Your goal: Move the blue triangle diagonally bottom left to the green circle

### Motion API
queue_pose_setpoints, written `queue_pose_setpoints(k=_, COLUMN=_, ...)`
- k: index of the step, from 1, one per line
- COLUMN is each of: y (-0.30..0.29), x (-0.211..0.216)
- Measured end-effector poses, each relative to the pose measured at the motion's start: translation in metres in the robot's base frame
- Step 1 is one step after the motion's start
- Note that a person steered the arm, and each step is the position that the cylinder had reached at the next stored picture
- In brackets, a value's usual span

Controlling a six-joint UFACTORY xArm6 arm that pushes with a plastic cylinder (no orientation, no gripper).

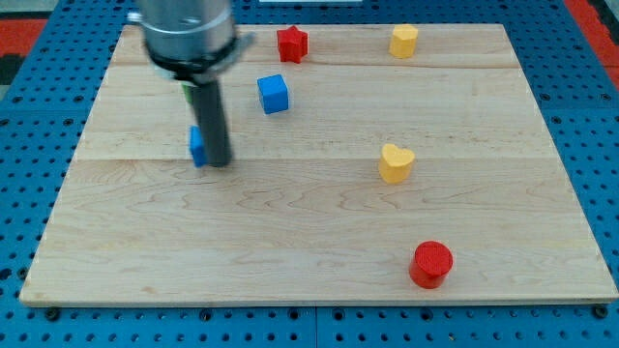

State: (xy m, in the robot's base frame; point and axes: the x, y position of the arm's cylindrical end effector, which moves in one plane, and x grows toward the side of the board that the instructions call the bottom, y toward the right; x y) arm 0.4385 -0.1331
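The blue triangle (197,148) lies at the view's left of centre, mostly hidden behind the rod. My tip (220,161) is moving low at the board right against the triangle's right side. A sliver of green (186,93) shows behind the rod's upper part, just above the triangle; its shape is hidden, so I cannot tell whether it is the green circle.
A blue cube (274,94) sits up and right of my tip. A red star (292,43) and a yellow block (404,41) are near the top edge. A yellow heart (396,162) is at the right of centre and a red cylinder (431,264) at the bottom right.
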Motion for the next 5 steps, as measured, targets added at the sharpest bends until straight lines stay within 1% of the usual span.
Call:
queue_pose_setpoints(k=1, y=-0.039, x=-0.015)
queue_pose_setpoints(k=2, y=-0.056, x=-0.019)
queue_pose_setpoints(k=3, y=0.044, x=0.017)
queue_pose_setpoints(k=5, y=0.171, x=0.129)
